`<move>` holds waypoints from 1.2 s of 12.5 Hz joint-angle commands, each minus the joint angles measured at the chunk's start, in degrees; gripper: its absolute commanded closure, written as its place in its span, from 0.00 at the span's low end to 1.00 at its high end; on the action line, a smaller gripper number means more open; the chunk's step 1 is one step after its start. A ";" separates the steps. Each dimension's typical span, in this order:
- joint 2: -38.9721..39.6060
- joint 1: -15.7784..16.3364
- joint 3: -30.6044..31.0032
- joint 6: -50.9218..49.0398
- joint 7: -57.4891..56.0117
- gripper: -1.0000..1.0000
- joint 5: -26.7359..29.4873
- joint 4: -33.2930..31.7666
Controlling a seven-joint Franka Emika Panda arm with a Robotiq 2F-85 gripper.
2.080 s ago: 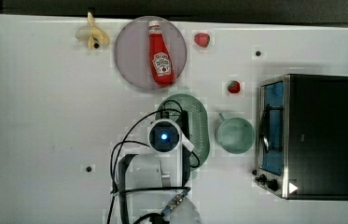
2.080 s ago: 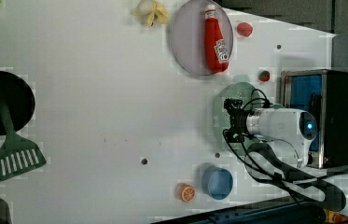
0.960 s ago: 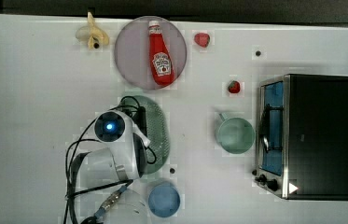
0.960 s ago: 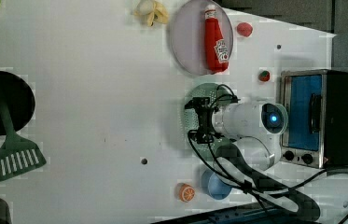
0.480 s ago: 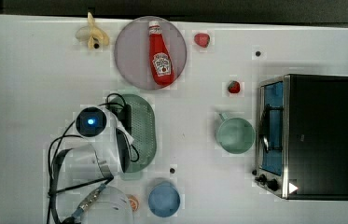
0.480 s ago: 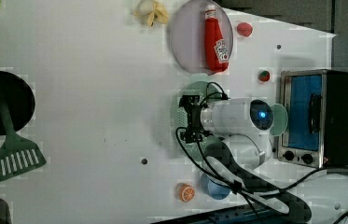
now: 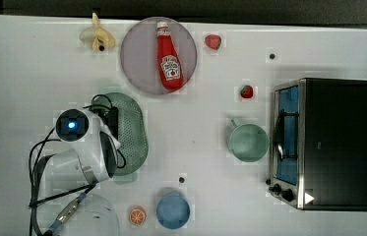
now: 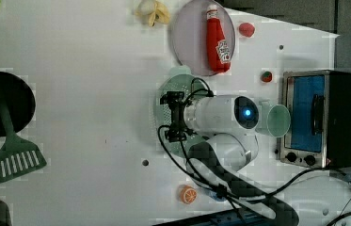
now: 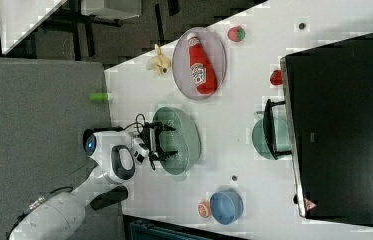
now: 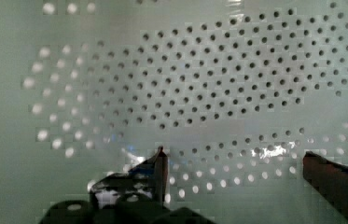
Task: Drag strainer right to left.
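The toaster oven (image 7: 336, 142) is parked at the top view's right, out of the drag path. The strainer (image 7: 131, 132) is seen left of centre, below the ketchup plate (image 7: 137, 64). Inside its bowl the gripper (image 10: 234, 170) is spread wide, presumably for pushing against its wall.

We see the arm (image 7: 85, 147) cover half of the strainer (image 7: 132, 132) in the top view, and in the left view it hides most of the blue bowl (image 8: 218, 195).

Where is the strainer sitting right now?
In the top view the strainer lies left of centre on the white table, below the ketchup plate, with the open gripper inside it.
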 commanded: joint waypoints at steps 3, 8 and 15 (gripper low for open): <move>2.08 5.74 0.64 -2.34 9.10 0.00 -1.21 5.51; 5.38 8.51 0.64 -4.43 13.12 0.00 -1.01 11.35; 7.84 11.25 0.65 -4.73 14.12 0.00 1.72 15.31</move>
